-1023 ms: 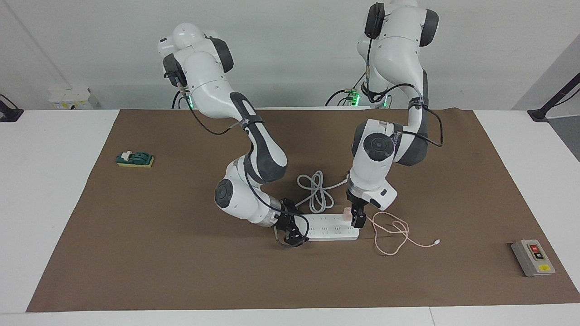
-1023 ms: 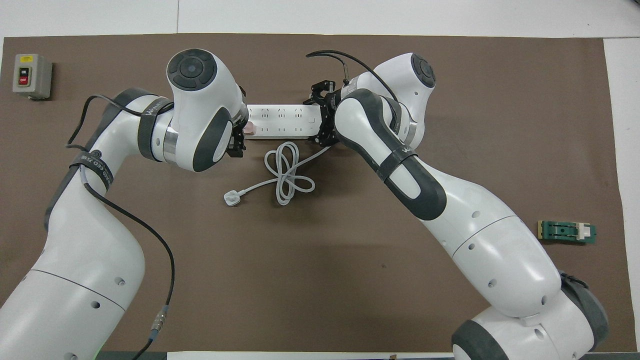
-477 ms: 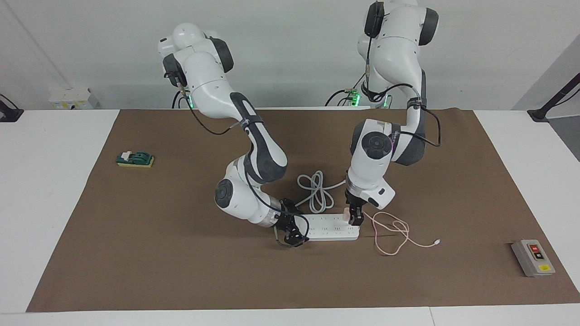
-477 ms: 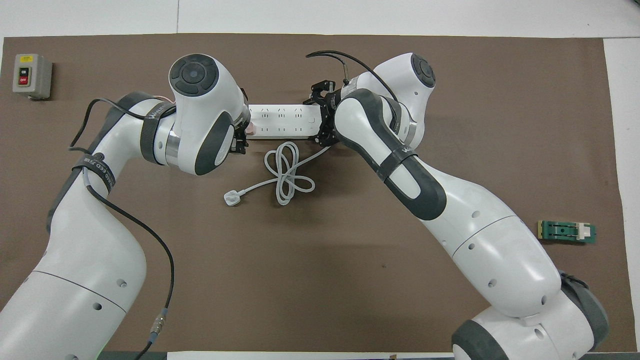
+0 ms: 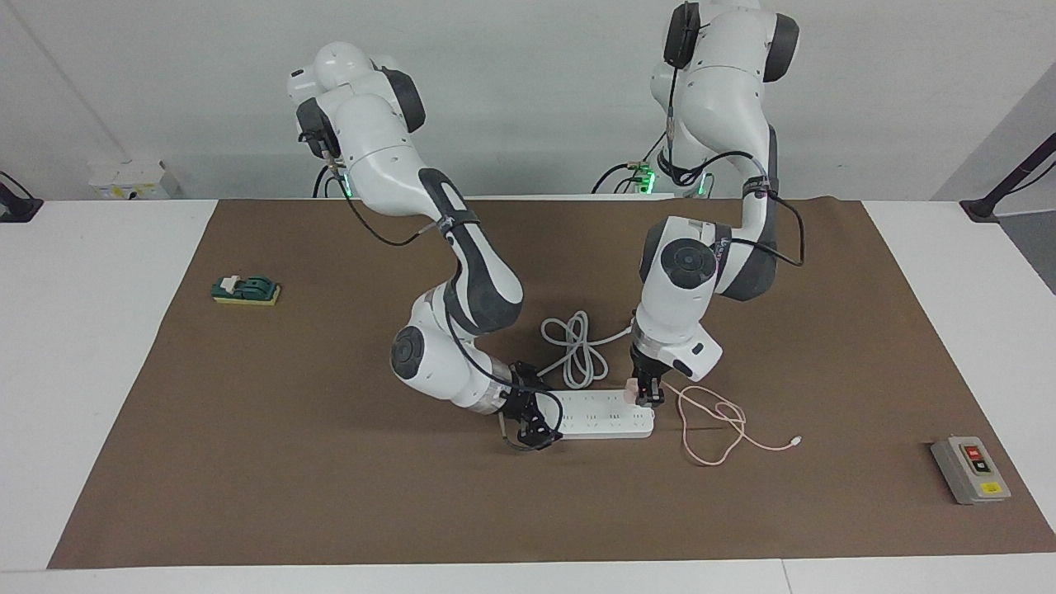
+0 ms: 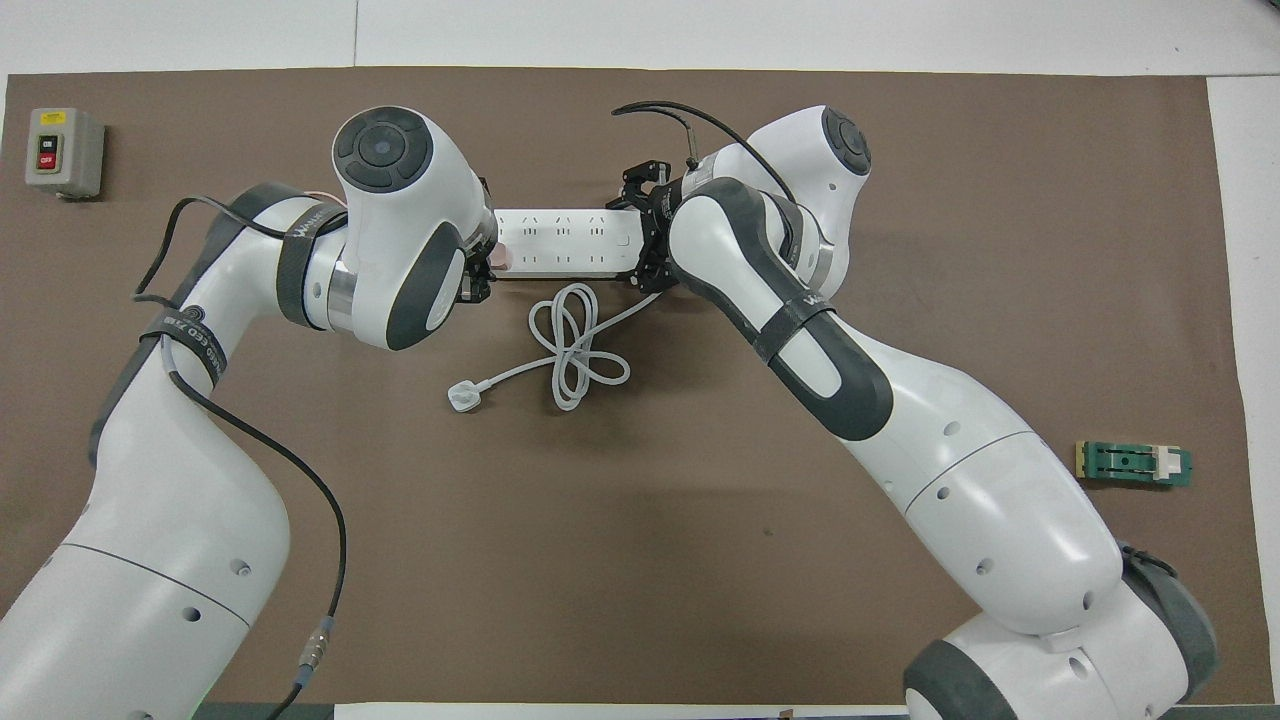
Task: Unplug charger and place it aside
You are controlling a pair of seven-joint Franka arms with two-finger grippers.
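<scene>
I have both arms down on the power strip [image 5: 606,414], which lies mid-worktop on the brown mat [image 5: 330,495]. The charger [image 5: 631,389] sits plugged into the strip's end toward the left arm's end of the worktop, and my left hand [image 5: 648,396] comes straight down on it, fingers drawn in narrow around the little pink cube; I judge that a grip on it, ready for a pull straight up out of the socket. From overhead the wrist hides most of this, and only a sliver of pink shows at the strip's end.

My right hand [image 5: 532,425] is at the strip's other end, low against it. I cannot tell how its fingers stand, but I read it as bracing the strip so it does not lift with the plug.

The charger's thin pink cable [image 5: 714,429] trails loose on the mat toward the left arm's end. The strip's thick white cord [image 5: 577,346] lies coiled nearer the robots.
</scene>
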